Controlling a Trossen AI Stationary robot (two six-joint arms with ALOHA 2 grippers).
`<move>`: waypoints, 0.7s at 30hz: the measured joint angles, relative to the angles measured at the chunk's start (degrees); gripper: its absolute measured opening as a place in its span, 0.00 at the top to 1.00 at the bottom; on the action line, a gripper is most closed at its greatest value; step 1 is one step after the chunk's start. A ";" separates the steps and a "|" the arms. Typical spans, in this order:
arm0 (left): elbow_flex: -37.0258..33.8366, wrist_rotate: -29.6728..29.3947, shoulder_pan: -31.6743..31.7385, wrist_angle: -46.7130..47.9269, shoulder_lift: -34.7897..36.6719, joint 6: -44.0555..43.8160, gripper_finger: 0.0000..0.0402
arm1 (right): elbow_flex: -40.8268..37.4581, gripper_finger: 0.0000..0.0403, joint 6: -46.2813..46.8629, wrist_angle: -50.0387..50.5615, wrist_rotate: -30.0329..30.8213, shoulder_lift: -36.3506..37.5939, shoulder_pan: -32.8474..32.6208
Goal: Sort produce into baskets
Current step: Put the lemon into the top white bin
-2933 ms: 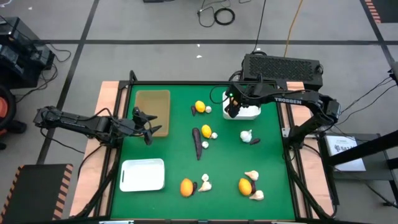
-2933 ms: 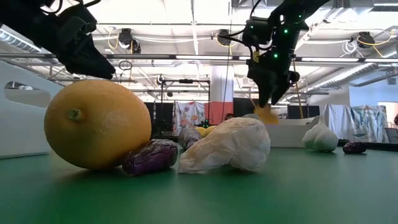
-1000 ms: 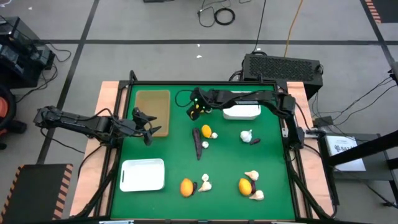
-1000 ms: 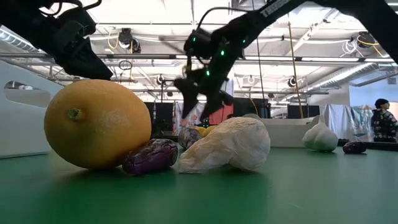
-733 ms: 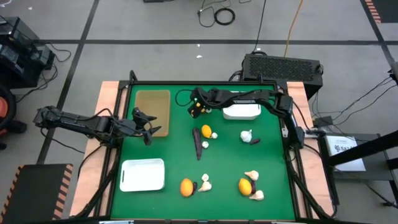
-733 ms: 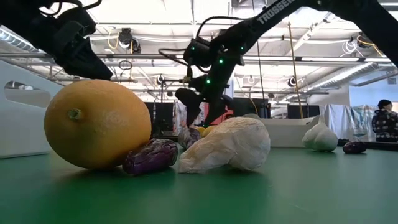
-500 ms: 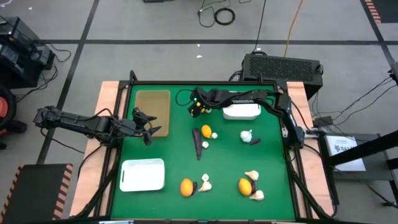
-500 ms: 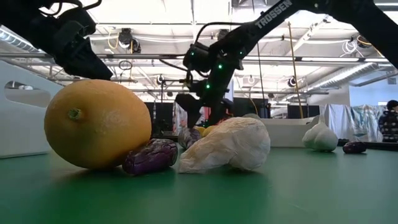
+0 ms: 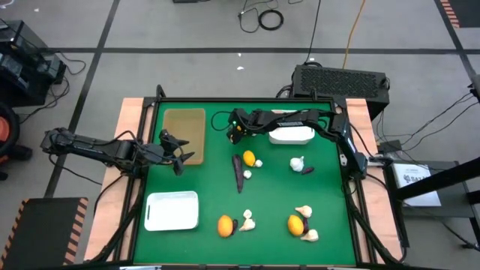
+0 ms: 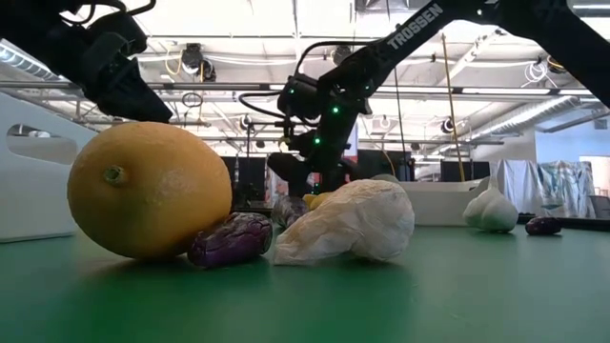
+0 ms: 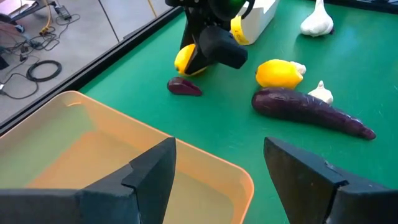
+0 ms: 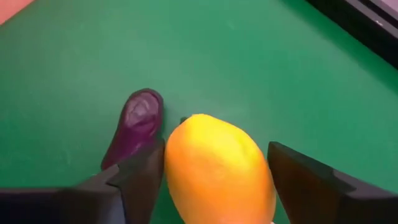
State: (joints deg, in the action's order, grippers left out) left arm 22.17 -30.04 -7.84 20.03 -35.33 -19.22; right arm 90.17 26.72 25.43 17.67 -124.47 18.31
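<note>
Orange citrus [image 12: 217,171] bracketed by the right gripper [image 12: 214,180] on the mat's far middle.

A small purple piece [image 12: 134,124] lies just beside it; the fingers are spread around the fruit. The left gripper [image 11: 217,168] is held open over the tan tray [image 11: 93,155].

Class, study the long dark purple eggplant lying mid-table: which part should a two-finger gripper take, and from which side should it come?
Grip the long eggplant across its narrow width near mid-length, coming straight down. It lies flat, and the yellow citrus crowds its thicker end.
</note>
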 joint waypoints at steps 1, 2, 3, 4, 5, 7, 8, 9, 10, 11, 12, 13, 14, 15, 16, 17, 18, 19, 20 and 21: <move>0.00 0.00 0.00 0.00 0.00 -0.02 0.37 | 0.00 0.35 0.00 0.06 0.00 0.05 0.00; 0.00 -0.02 0.00 -0.01 0.00 -0.02 0.37 | 0.00 0.37 -0.02 0.22 -0.07 0.07 0.00; 0.00 -0.02 0.00 0.00 0.00 -0.02 0.37 | 0.00 0.39 -0.14 0.28 -0.23 0.07 0.00; 0.00 -0.02 0.00 0.00 -0.02 -0.02 0.37 | 0.00 0.41 -0.27 0.27 -0.93 0.07 0.00; 0.00 -0.02 0.00 0.00 0.00 -0.02 0.37 | 0.00 0.43 -0.38 0.21 -1.73 0.12 0.00; 0.00 -0.03 0.00 -0.02 -0.01 -0.03 0.37 | 0.00 0.45 -0.42 0.10 -2.57 0.18 0.03; 0.00 -0.04 0.00 0.00 -0.02 -0.03 0.37 | 0.00 0.46 -0.54 0.08 -2.63 0.18 0.02; 0.00 -0.04 0.00 -0.02 0.00 -0.04 0.37 | 0.00 0.46 -0.86 0.07 -2.67 0.29 0.02; 0.00 -0.04 0.00 -0.02 0.00 -0.04 0.37 | 0.00 0.46 -1.09 0.13 -3.06 0.40 0.00; 0.00 -0.04 0.00 -0.02 -0.02 -0.06 0.37 | 0.00 0.46 -1.28 0.15 -3.21 0.46 0.02; 0.00 -0.04 0.00 -0.02 0.00 -0.07 0.37 | 0.17 0.46 -1.42 0.46 -3.19 0.47 0.02; 0.00 -0.06 0.00 -0.02 0.00 -0.08 0.37 | 0.73 0.46 -1.66 1.42 -3.23 0.47 0.02; 0.00 -0.07 0.00 -0.02 0.00 -0.09 0.37 | 1.59 0.46 -2.14 2.70 -3.23 0.47 0.04; 0.00 -0.07 0.00 -0.02 0.00 -0.09 0.37 | 2.63 0.46 -2.58 4.00 -3.23 0.47 0.04; 0.00 -0.07 0.00 -0.02 0.00 -0.11 0.37 | 3.71 0.46 -3.07 5.12 -3.19 0.49 0.05; 0.00 -0.09 0.00 -0.02 0.00 -0.13 0.37 | 4.81 0.46 -3.58 6.32 -3.19 0.53 0.07; 0.00 -0.09 0.00 -0.02 0.00 -0.13 0.37 | 5.91 0.46 -4.08 7.80 -3.15 0.55 0.07; 0.00 -0.11 0.00 -0.02 0.00 -0.13 0.37 | 7.00 0.46 -4.67 9.34 -3.15 0.55 0.07; 0.00 -0.18 0.00 -0.02 0.00 -0.13 0.37 | 8.26 0.46 -5.31 11.02 -3.13 0.55 0.07; 0.00 -0.27 0.00 -0.02 -0.01 -0.13 0.37 | 9.60 0.46 -6.11 12.73 -3.14 0.55 0.07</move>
State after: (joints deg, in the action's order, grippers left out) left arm 22.17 -30.32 -7.84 20.01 -35.34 -19.35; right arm 99.77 20.61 38.16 14.54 -123.92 18.37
